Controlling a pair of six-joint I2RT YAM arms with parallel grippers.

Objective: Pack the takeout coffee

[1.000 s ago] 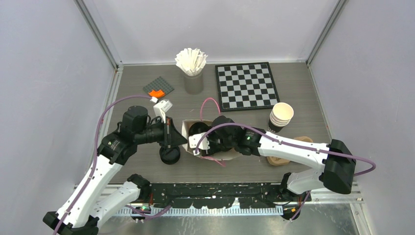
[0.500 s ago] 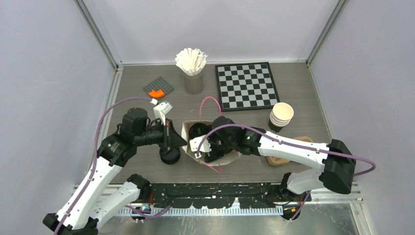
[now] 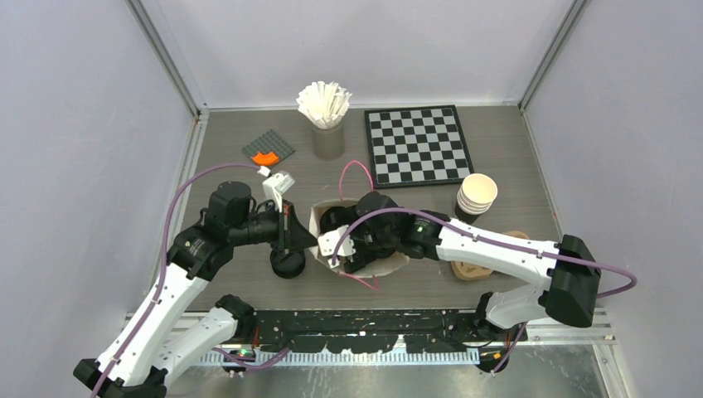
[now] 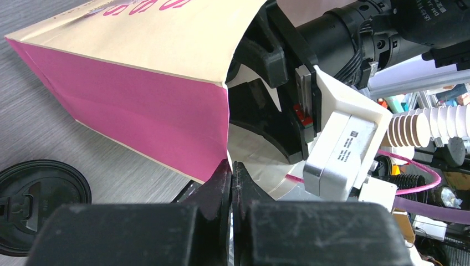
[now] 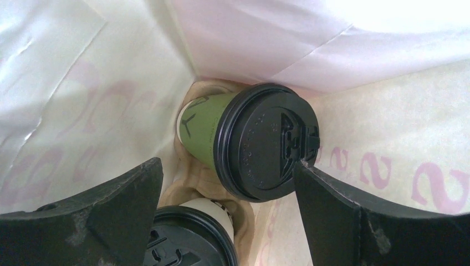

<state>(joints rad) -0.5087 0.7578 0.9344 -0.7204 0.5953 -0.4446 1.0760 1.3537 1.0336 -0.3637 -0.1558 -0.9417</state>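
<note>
A green takeout coffee (image 5: 206, 126) with a black lid (image 5: 260, 144) leans in a brown pulp carrier (image 5: 195, 178) at the bottom of the cream paper bag (image 5: 388, 138). A second black-lidded cup (image 5: 188, 241) sits beside it, closer to the camera. My right gripper (image 5: 227, 166) is inside the bag (image 3: 390, 264), open above both cups and holding nothing; its right fingertip (image 5: 310, 177) is close to the green cup's lid. My left gripper (image 4: 231, 169) is shut on the edge of the bag's mouth (image 4: 224, 122), beside the pink side panel.
Loose black lids lie on the table left of the bag. To the right are a stack of paper cups (image 3: 477, 197) and a second pulp carrier (image 3: 474, 269). Further back are a chessboard (image 3: 417, 146), a holder of white sticks (image 3: 325, 112) and a grey plate (image 3: 269, 148).
My right gripper's jaws have spread wider inside the bag and the wrist has shifted slightly. The left gripper keeps its hold on the bag edge.
</note>
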